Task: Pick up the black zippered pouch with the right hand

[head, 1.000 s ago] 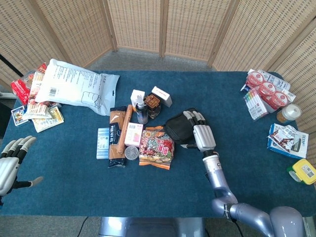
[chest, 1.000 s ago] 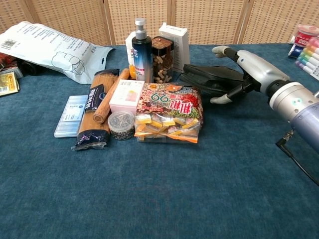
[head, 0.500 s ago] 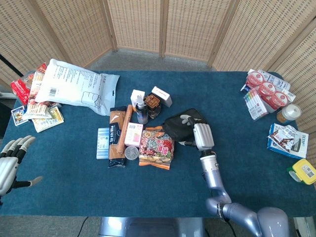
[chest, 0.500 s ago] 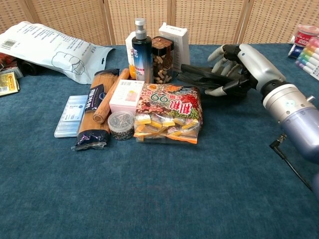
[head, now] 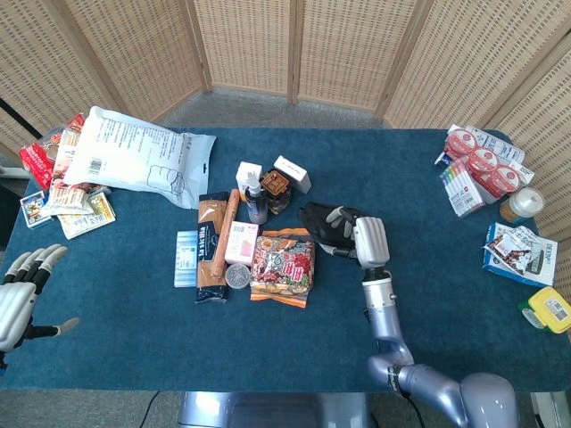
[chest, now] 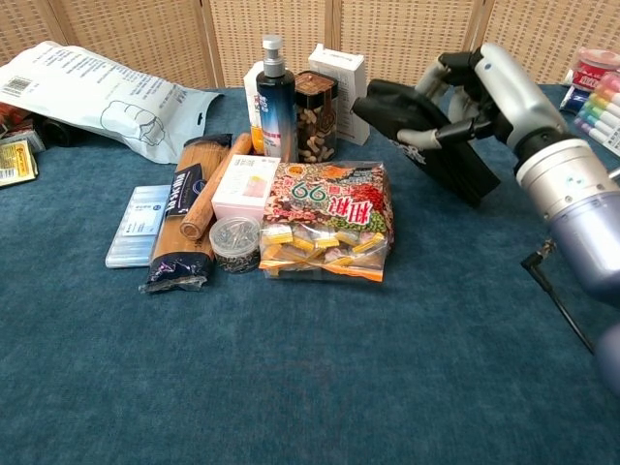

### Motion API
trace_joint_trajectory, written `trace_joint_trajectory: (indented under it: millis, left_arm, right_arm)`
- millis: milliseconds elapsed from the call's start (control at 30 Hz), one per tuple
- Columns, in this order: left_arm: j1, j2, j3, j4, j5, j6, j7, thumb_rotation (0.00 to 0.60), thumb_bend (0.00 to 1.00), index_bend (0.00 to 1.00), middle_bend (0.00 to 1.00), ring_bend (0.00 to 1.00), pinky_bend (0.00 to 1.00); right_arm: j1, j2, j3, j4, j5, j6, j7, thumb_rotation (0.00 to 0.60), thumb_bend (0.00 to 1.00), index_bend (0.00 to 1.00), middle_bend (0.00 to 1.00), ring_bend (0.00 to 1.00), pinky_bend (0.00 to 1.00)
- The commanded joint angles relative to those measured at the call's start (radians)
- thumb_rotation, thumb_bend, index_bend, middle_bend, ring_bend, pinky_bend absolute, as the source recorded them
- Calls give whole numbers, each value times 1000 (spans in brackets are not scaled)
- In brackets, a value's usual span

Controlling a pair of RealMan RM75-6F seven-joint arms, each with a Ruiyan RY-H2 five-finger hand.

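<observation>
The black zippered pouch hangs in the air above the blue table, held by my right hand, whose fingers wrap over its top while its lower end droops. In the head view the pouch shows just left of the right hand, beside the snack bag. My left hand hovers at the table's near left edge, fingers spread and holding nothing.
Left of the pouch lie a colourful snack bag, a pink box, a small tin, a pasta pack, a spray bottle and a nut jar. A white mailer lies far left; markers and cups sit far right.
My right hand closed over the pouch and lifted it off the table, tilting it up. The left hand stayed where it was.
</observation>
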Motion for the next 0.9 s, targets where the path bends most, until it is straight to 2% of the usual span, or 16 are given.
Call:
trace_joint_trajectory:
  millis: [33,533,900]
  left_arm:
    - [-1,4,1,0,9,2,-12,600,7,0,0,0,0]
    - [8,38,9,12,69,27,-120,600,6,0,0,0,0]
    - [16,54,14,18,97,49,-171,600,5,0,0,0,0]
  right_arm:
    - [-11,60,15,-105,-11,43,-67,600,238,499,725,700,712]
    - [-37,325,80,-630,-60,131,-411,600,238,500,724,700,712]
    - [19,456,188,-957,-45,100,-654,600,237,502,724,700,711]
